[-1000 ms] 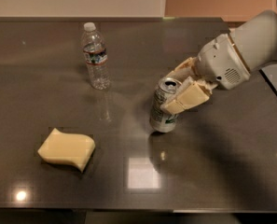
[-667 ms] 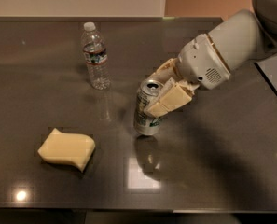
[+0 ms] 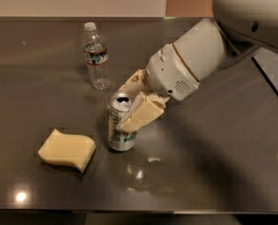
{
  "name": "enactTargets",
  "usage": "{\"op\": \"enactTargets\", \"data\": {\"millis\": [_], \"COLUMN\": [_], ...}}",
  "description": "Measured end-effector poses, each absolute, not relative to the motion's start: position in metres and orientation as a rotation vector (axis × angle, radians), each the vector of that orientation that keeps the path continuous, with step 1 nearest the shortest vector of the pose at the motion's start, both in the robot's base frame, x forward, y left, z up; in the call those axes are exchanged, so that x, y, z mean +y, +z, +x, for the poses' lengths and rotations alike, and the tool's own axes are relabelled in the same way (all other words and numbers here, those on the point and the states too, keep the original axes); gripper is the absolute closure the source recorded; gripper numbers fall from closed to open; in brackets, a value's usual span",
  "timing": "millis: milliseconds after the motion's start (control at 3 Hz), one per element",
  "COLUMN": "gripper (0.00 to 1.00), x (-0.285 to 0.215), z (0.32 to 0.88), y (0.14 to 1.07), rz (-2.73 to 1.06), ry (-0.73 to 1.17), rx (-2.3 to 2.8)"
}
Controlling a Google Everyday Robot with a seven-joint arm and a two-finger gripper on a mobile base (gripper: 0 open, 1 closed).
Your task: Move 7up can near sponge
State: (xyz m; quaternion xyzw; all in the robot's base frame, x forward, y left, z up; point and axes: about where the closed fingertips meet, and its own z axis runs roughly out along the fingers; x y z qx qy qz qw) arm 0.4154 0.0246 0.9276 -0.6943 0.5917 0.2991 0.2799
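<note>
The 7up can (image 3: 118, 131) is a silver can with green markings and a pull-tab top, upright at the middle of the dark table. My gripper (image 3: 131, 108) is shut on the 7up can, with one cream finger (image 3: 141, 112) across its right side and the other behind it. The can is at table level; I cannot tell if it touches the surface. The sponge (image 3: 67, 149), a pale yellow foam block with wavy edges, lies a short gap to the can's left.
A clear plastic water bottle (image 3: 96, 56) stands upright behind the can at the back left. The dark glossy table (image 3: 213, 172) has its front edge along the bottom. My white arm (image 3: 208, 50) reaches in from the upper right.
My gripper has carried the can leftward across the table, closer to the sponge. The sponge and the bottle have not moved.
</note>
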Motion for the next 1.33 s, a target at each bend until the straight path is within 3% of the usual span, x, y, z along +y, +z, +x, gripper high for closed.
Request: {"op": "enactTargets", "data": {"millis": [333, 1333], "gripper": [0.82, 0.13], "x": [0.04, 0.051], "z": [0.406, 0.394], "y": [0.919, 0.904], "rz": [-1.906, -1.981], "ry": [0.813, 0.788], "rx": [1.544, 1.504]}}
